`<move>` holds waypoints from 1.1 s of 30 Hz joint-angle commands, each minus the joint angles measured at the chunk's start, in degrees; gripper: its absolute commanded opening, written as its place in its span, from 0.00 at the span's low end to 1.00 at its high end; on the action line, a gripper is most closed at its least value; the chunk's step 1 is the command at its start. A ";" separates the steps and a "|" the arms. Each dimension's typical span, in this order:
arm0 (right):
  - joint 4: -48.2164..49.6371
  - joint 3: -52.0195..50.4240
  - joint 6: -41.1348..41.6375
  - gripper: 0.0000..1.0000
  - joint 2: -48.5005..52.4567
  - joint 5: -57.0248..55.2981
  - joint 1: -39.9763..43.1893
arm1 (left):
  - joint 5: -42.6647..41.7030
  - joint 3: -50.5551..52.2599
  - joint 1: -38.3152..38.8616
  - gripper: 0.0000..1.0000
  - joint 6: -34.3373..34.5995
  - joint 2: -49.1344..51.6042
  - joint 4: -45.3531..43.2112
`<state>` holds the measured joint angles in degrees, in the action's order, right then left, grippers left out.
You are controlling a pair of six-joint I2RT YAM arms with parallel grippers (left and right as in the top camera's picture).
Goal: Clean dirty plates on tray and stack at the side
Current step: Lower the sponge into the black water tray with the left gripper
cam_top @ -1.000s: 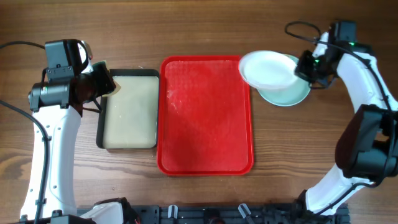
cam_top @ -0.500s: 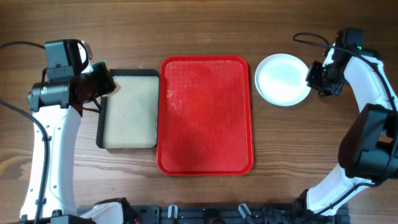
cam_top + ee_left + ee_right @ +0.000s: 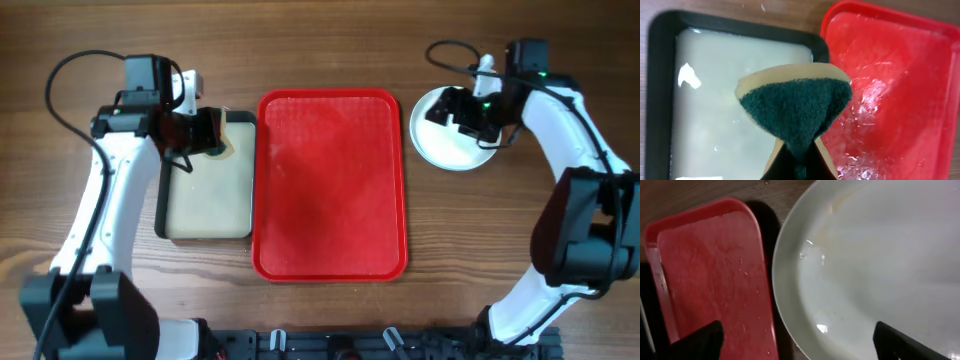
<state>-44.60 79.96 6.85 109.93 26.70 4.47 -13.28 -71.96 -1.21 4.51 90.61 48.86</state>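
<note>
One view, the left wrist's, makes plain the folded green-and-tan scouring sponge (image 3: pixel 795 110) clenched in the left claw (image 3: pixel 796 170). Right claw (image 3: pixel 800 347) gapes wide, empty, over the round white plate (image 3: pixel 880 255).

Red tray (image 3: pixel 330 200); white plate (image 3: pixel 445 150); dark-green sponge (image 3: pixel 795 107), tan backing.

Brown wood-grain table (image 3: pixel 330 40), evenly lit

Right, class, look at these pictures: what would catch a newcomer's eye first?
The large red tray, bare, fills the middle of the table. Just right of it lies a white plate, with the open right gripper above it. At left, the left gripper pinches a green scouring sponge over the black-rimmed beige tray.
</note>
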 commanded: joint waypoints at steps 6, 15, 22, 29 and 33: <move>5.31 -0.59 -0.66 1.00 0.55 -1.62 -2.69 | 1.62 -0.26 0.26 0.04 -2.86 8.50 -1.40; 11.15 -0.59 -0.66 1.00 0.55 -1.64 -2.69 | 4.20 -0.26 0.26 0.06 -5.90 11.96 -3.23; 11.17 -0.59 -0.66 0.99 0.55 -1.64 -2.69 | 5.66 -0.26 0.26 0.05 -8.39 15.45 -4.09; 11.17 -0.59 -0.66 0.99 0.55 -1.64 -2.69 | 5.66 -0.26 0.26 0.06 -8.39 17.09 -5.84; 11.17 -0.59 -0.66 1.00 0.55 -1.64 -2.69 | 5.68 -0.26 0.26 0.06 -8.39 17.97 -6.45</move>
<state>-33.69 79.94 6.74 109.93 25.45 2.02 -7.97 -71.96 -1.10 -2.76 107.92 43.22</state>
